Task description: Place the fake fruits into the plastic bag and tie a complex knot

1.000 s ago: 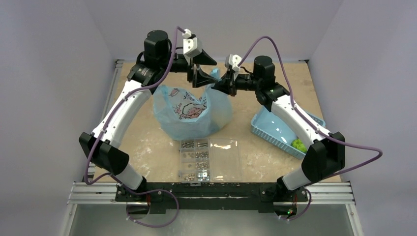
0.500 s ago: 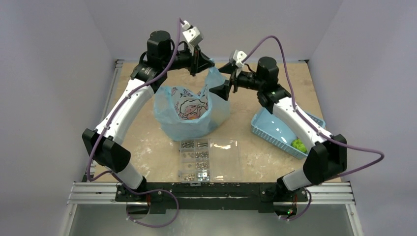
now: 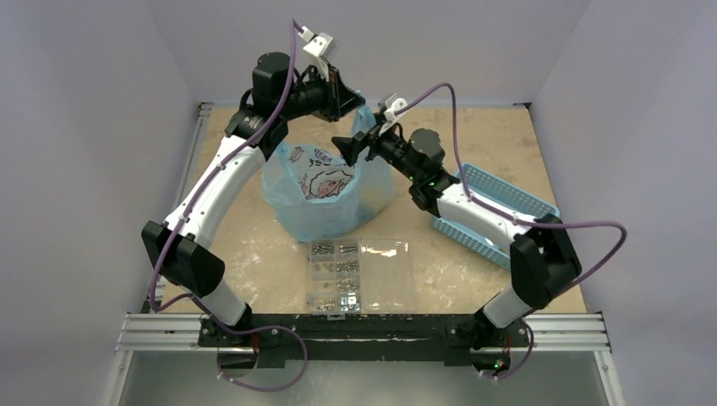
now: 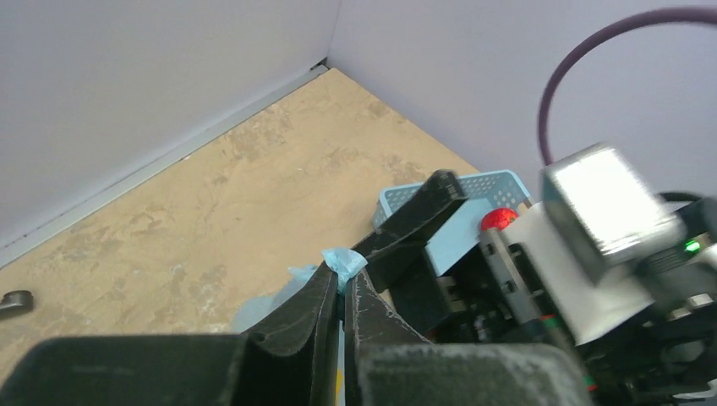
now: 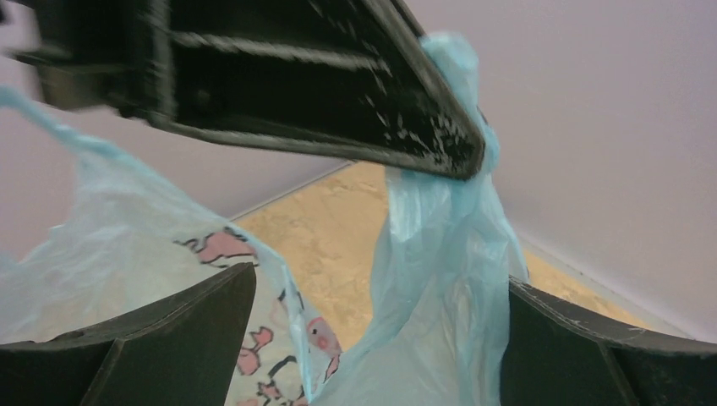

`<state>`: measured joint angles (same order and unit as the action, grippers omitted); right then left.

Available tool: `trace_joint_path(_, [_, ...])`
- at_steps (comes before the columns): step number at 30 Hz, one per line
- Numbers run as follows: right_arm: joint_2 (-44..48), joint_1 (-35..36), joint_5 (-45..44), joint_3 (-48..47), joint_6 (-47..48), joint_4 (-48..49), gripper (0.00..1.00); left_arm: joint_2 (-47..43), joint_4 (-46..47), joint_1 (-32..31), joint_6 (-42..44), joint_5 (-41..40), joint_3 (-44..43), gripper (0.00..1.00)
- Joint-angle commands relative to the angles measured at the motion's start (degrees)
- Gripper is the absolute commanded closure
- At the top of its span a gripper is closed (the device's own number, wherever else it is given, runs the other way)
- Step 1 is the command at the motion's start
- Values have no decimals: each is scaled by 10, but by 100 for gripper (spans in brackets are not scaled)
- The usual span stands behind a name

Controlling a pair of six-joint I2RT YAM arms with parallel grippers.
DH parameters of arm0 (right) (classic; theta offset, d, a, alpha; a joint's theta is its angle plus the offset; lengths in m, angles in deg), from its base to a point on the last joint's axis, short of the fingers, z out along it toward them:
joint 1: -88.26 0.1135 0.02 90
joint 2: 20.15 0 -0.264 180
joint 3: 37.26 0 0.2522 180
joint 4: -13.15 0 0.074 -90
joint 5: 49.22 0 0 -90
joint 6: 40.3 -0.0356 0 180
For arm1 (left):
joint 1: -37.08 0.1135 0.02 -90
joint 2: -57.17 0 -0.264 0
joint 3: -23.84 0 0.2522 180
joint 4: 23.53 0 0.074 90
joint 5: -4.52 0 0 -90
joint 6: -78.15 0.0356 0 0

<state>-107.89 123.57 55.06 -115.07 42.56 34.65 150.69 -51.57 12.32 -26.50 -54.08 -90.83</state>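
The plastic bag [image 3: 325, 199] hid whatever lay inside it. At its three o'clock the right arm [image 3: 473, 211] covered much of the blue basket [image 3: 507, 188]. From the left wrist only a sliver of red fruit [image 4: 499, 219] showed, the white camera [image 4: 604, 207] beside it blurred.

On my remote feed, plain pale-lilac walls [image 3: 84, 127] box a mottled beige worktop [image 3: 262, 262] on three sides; metal rails [image 3: 575, 331] line its near edge.
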Motion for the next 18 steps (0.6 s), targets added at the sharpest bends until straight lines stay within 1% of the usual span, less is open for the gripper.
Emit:
trace_joint_path(1, [-47, 19, -128, -17, 29, 84, 4, -21, 37, 2, -37, 7, 0, 100])
trace_joint_path(3, [-69, 19, -139, -5, 47, 97, 13, -23, 41, 4, -44, 21, -3, 100])
trace_joint_path(6, [-91, 20, -148, 23, 68, 108, 23, -13, 43, 20, -80, 56, -20, 100])
trace_joint_path(7, [-96, 20, -144, 36, 83, 114, 27, -8, 40, 26, -91, 67, -31, 100])
trace_joint_path(9, [-102, 19, -130, 61, 97, 121, 42, 0, 37, 35, -96, 86, -41, 100])
trace_joint_path(11, [-107, 19, -119, 86, 110, 126, 58, 5, 40, 43, -93, 99, -46, 100])
trace_joint_path(12, [-108, 20, -114, 96, 117, 128, 64, 8, 37, 47, -89, 103, -50, 100])
trace_joint_path(13, [-111, 19, -108, 105, 124, 126, 67, 12, 33, 52, -88, 108, -55, 100])
trace_joint_path(14, [-114, 19, -105, 112, 131, 122, 67, 16, 31, 57, -88, 118, -61, 100])
trace_joint_path(18, [-124, 19, -85, 125, 143, 91, 63, 33, 11, 64, -60, 144, -86, 100])
